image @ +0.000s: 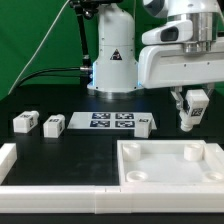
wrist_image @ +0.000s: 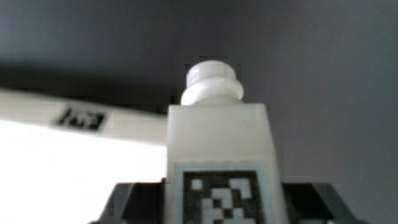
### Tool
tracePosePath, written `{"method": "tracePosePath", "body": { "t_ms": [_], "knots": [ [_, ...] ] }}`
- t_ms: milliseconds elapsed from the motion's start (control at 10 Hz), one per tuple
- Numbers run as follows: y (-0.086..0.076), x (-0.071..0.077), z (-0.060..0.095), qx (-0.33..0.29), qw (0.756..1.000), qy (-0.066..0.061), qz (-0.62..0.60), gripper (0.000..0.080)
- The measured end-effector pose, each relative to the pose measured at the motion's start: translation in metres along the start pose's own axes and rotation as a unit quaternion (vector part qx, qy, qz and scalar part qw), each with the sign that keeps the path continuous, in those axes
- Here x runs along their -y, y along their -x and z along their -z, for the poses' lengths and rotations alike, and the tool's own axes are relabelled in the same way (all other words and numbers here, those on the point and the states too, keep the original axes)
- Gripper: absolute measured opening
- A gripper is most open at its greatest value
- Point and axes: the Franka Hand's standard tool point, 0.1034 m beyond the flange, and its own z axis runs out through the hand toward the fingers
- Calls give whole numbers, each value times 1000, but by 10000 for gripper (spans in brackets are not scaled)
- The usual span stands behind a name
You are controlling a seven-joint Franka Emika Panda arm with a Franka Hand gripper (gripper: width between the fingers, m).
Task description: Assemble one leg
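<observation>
The tool (image: 192,104) grips one leg (image: 189,116) in the air; carrying step, I judge. Next: align it over a socket (image: 192,153) of the tray-like part (image: 160,146).

The arm (image: 170,50) is glossy white, built of rounded shells. Its domed base (image: 113,65) bears a black triangular sticker (image: 116,57). Black cables (image: 45,73) run from it. The gripper (image: 192,114) has a white body and dark fingers (wrist_image: 134,205).

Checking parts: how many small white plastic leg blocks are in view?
4. In the exterior view: leftmost leg and second leg side by side left of the flat white marker board; third leg at its right end; held leg in the jaws. More may be hidden.
</observation>
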Motion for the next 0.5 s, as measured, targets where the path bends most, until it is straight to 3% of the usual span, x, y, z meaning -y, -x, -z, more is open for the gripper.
{"method": "tracePosePath", "body": {
  "t_ms": [200,500],
  "knots": [
    [-4,-7,0,7,1000,2,2,288],
    [-43,-27,11,-2,1000,6,8,288]
  ]
}}
